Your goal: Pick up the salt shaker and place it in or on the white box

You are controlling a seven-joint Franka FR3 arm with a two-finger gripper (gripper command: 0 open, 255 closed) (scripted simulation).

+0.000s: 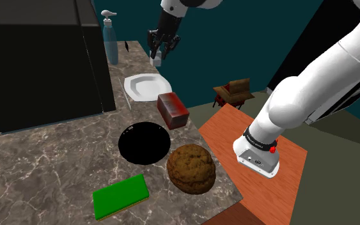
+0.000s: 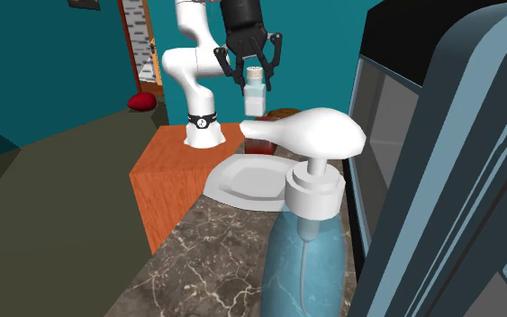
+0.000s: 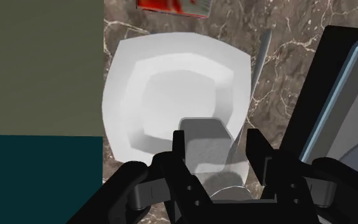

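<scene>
We are holding salt shaker [image 2: 255, 93] upright, gripper [image 2: 256, 76] clenched on it, hanging over white box [image 2: 233, 185]; box lying straight below, shaker seemingly nearer 1 rim than centre.

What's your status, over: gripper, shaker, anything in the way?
Gripper shut on shaker. Shaker aloft over white dish, not yet set down. Red box beside dish, nothing between.

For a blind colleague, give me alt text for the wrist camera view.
The black gripper holds a salt shaker above a white square dish on a marbled counter, with a red box beyond the dish.
</scene>
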